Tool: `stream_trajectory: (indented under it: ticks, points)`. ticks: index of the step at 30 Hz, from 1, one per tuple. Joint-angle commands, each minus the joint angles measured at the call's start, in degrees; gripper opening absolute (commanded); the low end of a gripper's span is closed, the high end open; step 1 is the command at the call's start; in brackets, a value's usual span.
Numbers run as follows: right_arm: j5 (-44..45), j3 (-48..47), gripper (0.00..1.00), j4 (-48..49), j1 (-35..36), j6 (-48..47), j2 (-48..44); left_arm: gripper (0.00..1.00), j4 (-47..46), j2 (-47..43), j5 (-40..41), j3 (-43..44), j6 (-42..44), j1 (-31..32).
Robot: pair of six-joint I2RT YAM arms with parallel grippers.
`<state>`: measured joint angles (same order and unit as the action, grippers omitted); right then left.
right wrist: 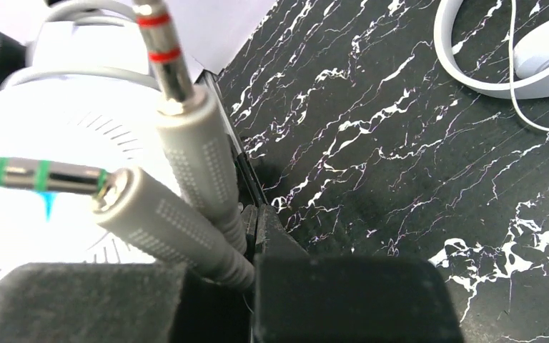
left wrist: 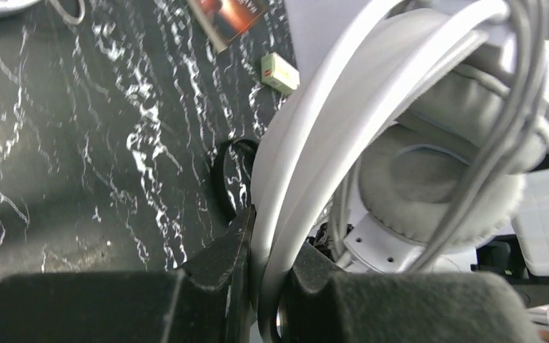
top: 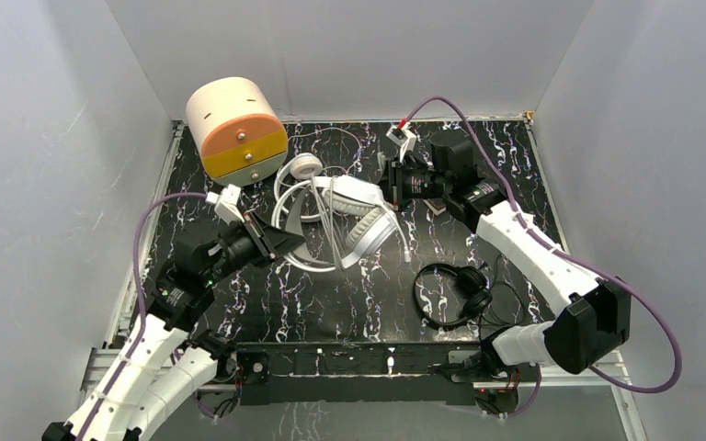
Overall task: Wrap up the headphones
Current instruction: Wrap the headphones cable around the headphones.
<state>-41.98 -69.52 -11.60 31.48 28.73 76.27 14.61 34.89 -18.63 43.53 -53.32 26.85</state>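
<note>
Three pairs of headphones are on a black table (top: 349,303) veined with white. The big white over-ear pair (top: 360,220) is in the middle, between the two arms, with thick padded ear cups (left wrist: 429,186) and a broad white headband (left wrist: 343,121). Strands of its grey cord (left wrist: 504,121) cross over the headband and one ear cup. The slimmer white on-ear pair (top: 305,169) lies just behind it, toward the far side, close to a cream, orange and yellow drum-shaped container (top: 237,129). The small black pair (top: 452,294) lies apart at the near right, its thin cord in loose loops beside it.

The left gripper (top: 280,241) is closed almost fully, its two black fingers (left wrist: 221,286) clamping the headband of the big white pair edge-on. The right gripper (top: 391,184) is at the other side of the same pair, nearly fully closed. Its fingers (right wrist: 343,293) pinch two grey jack plugs (right wrist: 186,186) by their ribbed sleeves, side by side. One plug's metal tip has red rings and points upward. The other's has green rings and points left across the white outer face of an ear cup (right wrist: 36,236).
</note>
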Motion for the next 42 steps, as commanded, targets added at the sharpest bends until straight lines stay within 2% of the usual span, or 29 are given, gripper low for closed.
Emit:
stream_trajectory:
  ticks: [1,5,11,15,19,22,25,30,33,36,40,42]
  points:
    - [0.5,-0.4,0.03,4.6,-1.3,-0.1,-1.0,0.0,-3.1,-1.8,-6.3,-3.2,-6.5,0.2]
    - [-1.3,1.0,0.04,5.8,-1.3,0.6,-0.8,0.0,-5.9,-1.8,-8.9,-5.7,-7.9,0.2]
    - [-8.3,3.9,0.05,15.2,-1.2,6.2,-0.8,0.0,-6.8,-0.3,-8.4,-7.7,-5.8,0.2]
    - [-10.3,4.2,0.05,20.2,-1.2,9.8,-0.9,0.0,-10.6,5.0,-10.0,-10.0,-11.7,0.2]
    - [-6.5,2.4,0.05,15.0,-1.2,7.7,-1.3,0.0,-14.2,10.5,-15.1,-10.6,-16.3,0.2]
    - [-0.4,3.2,0.09,8.5,-1.2,4.6,-1.5,0.0,-15.2,9.1,-15.5,-10.4,-16.8,0.3]
    - [3.3,6.4,0.1,7.3,-1.4,4.1,-1.5,0.0,-21.1,6.3,-15.7,-12.5,-20.0,0.2]
    - [0.4,11.1,0.1,13.9,-1.4,7.2,-1.7,0.0,-34.2,2.9,-16.4,-18.7,-27.2,0.3]
    - [-0.1,12.5,0.11,15.6,-1.3,9.0,-2.6,0.0,-39.5,1.2,-15.0,-20.8,-28.5,0.2]
    - [0.1,13.0,0.13,14.9,-1.3,9.2,-3.9,0.0,-37.0,-0.6,-12.6,-18.8,-23.5,0.2]
    - [0.2,14.0,0.19,13.8,-1.4,8.5,-5.7,0.0,-26.4,-1.0,-9.3,-11.8,-14.4,0.2]
    - [0.1,14.9,0.22,13.8,-1.4,7.7,-6.4,0.0,-24.0,-0.5,-8.7,-8.9,-11.7,0.2]
